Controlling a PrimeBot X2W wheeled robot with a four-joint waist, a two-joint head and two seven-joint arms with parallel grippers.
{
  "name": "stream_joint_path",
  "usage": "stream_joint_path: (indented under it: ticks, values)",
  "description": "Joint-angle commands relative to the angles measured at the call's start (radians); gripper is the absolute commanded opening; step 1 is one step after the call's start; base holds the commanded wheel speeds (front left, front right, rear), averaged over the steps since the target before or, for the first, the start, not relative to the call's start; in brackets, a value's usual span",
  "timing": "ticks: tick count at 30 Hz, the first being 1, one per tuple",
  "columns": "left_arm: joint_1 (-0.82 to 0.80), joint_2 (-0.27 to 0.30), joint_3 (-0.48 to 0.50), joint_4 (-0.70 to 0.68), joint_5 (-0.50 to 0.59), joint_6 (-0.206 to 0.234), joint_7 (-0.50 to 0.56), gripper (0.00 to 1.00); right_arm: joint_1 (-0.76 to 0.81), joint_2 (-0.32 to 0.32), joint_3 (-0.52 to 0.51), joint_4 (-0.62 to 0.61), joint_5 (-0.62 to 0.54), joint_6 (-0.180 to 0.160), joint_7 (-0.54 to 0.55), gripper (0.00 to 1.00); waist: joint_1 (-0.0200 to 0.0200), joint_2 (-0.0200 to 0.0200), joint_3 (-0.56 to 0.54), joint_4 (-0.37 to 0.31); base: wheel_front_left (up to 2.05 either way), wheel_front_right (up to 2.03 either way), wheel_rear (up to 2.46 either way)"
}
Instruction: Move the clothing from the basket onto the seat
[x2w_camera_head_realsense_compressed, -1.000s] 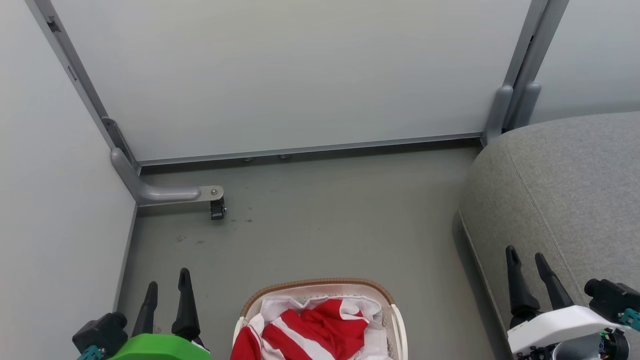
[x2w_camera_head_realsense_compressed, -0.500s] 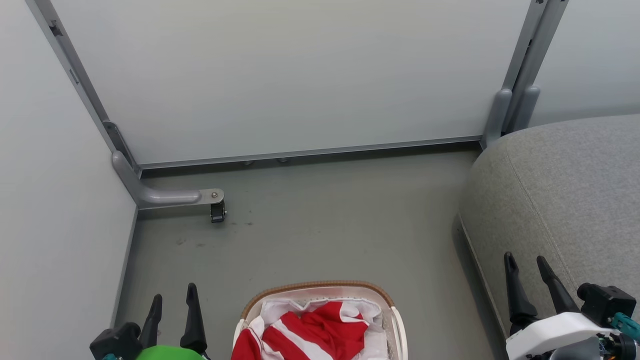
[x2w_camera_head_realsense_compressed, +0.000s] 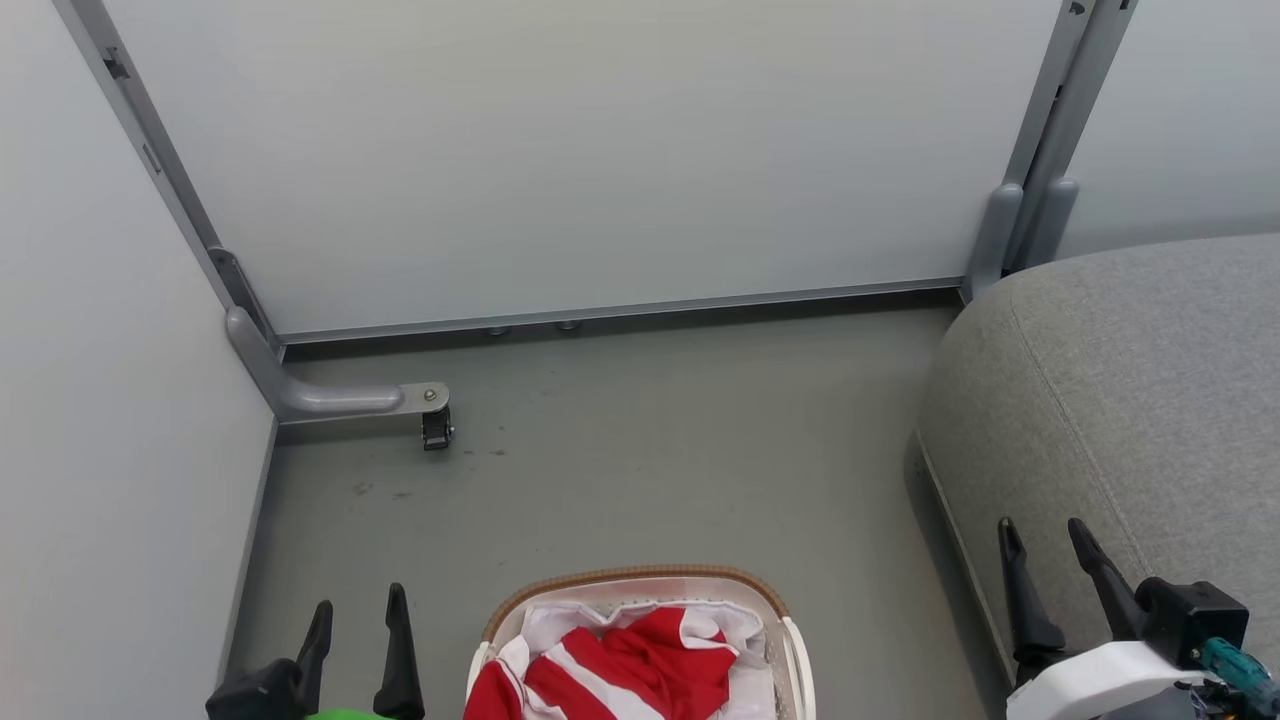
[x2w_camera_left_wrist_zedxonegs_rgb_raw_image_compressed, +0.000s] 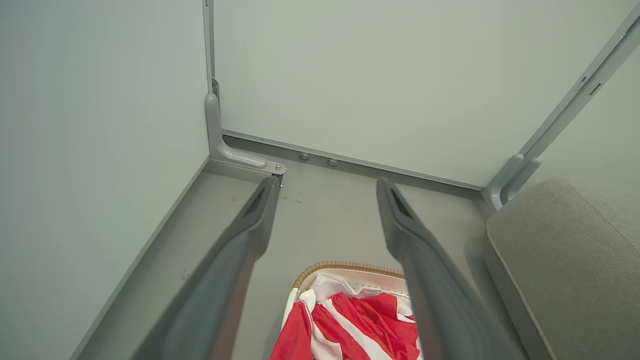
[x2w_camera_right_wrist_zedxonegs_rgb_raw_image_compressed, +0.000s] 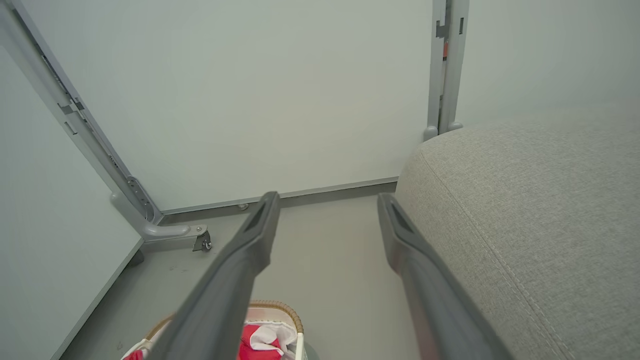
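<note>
Down at the bottom centre of the head view you've got the basket (x2w_camera_head_realsense_compressed: 640, 576) on the floor (x2w_camera_head_realsense_compressed: 660, 450): brown woven rim band on the far side, white liner (x2w_camera_head_realsense_compressed: 545, 614) showing inside. The clothing (x2w_camera_head_realsense_compressed: 640, 668) is in it, red w/ white stripes, bunched in a heap over the liner. Its near part is cut off by the frame edge.

Your left tool (x2w_camera_head_realsense_compressed: 360, 598) sits just left of the basket at lower left, fingers spread and pointing up-view. It's empty and not touching the basket or the cloth. Via the left wrist cam you look along both fingers: bare floor in the gap up top, basket rim + red cloth lower down between them.

Your right tool (x2w_camera_head_realsense_compressed: 1042, 527) is at lower right, also spread wide and empty, over the near left edge of the seat (x2w_camera_head_realsense_compressed: 1130, 400). Can't tell if it touches the fabric. In the right wrist cam the right finger overlaps the seat's side and the left finger overlaps the basket's corner.

The seat is grey woven fabric w/ a rounded edge and a stitched seam. It stands to the right of the basket, w/ a strip of floor between them.

Behind it all are pale wall panels (x2w_camera_head_realsense_compressed: 600, 150) in grey metal frames. A bracket foot w/ a small caster (x2w_camera_head_realsense_compressed: 436, 430) sits at the left corner, well apart from the basket.
</note>
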Motion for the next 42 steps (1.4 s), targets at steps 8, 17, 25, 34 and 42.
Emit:
stream_joint_path:
  ticks: [8, 17, 25, 34, 42]
  values:
    - [0.018, 0.008, 0.004, 0.010, 0.057, -0.007, -0.023, 1.00, 0.020, -0.006, 0.005, -0.010, -0.077, 0.000, -0.022, 1.00, 0.0000, 0.0000, 0.001, 0.000, 0.00, 0.00, 0.00]
    - [0.024, 0.008, 0.000, 0.020, 0.100, -0.010, -0.041, 1.00, 0.026, -0.007, 0.014, -0.013, -0.144, 0.000, -0.037, 1.00, 0.0000, 0.0000, -0.003, 0.002, 0.00, 0.00, 0.00]
    - [0.026, 0.008, -0.005, 0.023, 0.118, -0.009, -0.048, 1.00, 0.028, -0.008, 0.017, -0.014, -0.174, 0.000, -0.046, 1.00, 0.0000, 0.0000, -0.002, 0.001, 0.00, 0.00, 0.00]
    - [0.022, 0.008, -0.007, 0.029, 0.115, -0.013, -0.048, 1.00, 0.026, -0.008, 0.013, -0.014, -0.171, 0.000, -0.046, 1.00, 0.0000, 0.0000, 0.000, 0.001, 0.00, 0.00, 0.00]
    - [0.017, 0.008, -0.008, 0.031, 0.114, -0.010, -0.048, 1.00, 0.023, -0.008, 0.009, -0.015, -0.170, 0.000, -0.046, 1.00, 0.0000, 0.0000, 0.005, 0.002, 0.00, 0.00, 0.00]
